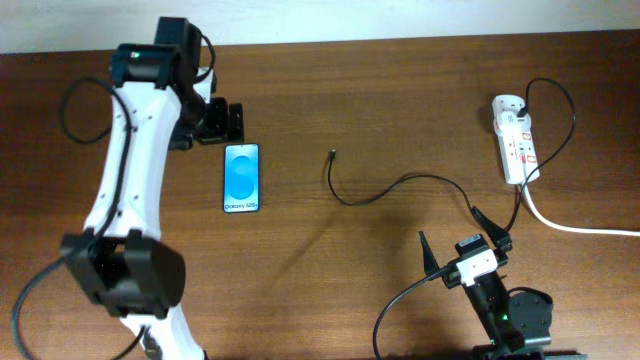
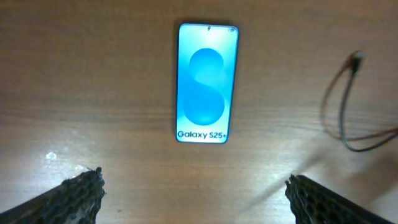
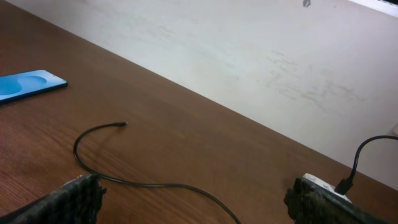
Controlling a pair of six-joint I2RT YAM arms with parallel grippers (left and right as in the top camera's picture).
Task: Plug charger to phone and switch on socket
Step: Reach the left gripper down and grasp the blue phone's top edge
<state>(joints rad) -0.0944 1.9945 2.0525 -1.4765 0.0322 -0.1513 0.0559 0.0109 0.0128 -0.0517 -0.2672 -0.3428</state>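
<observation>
Brown wood table [image 1: 300, 290] holds one phone [image 1: 241, 178], one charger [image 1: 400, 185] and one socket [image 1: 514, 138]. We count two pincers. The left gripper [image 2: 196, 193] is spread wide by the phone. The right gripper [image 3: 198, 199] is spread wide, holding nothing. The charger's tip [image 1: 332, 155] lies apart from the phone. We cannot read the socket's tiny switches [image 1: 522, 150].

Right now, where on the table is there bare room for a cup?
Bare wood: the far edge between the left gripper and the white power strip; the near middle between the blue-screened black phone and the right gripper. Crowded around the strip, where thin black cable and thick white cord run.
</observation>
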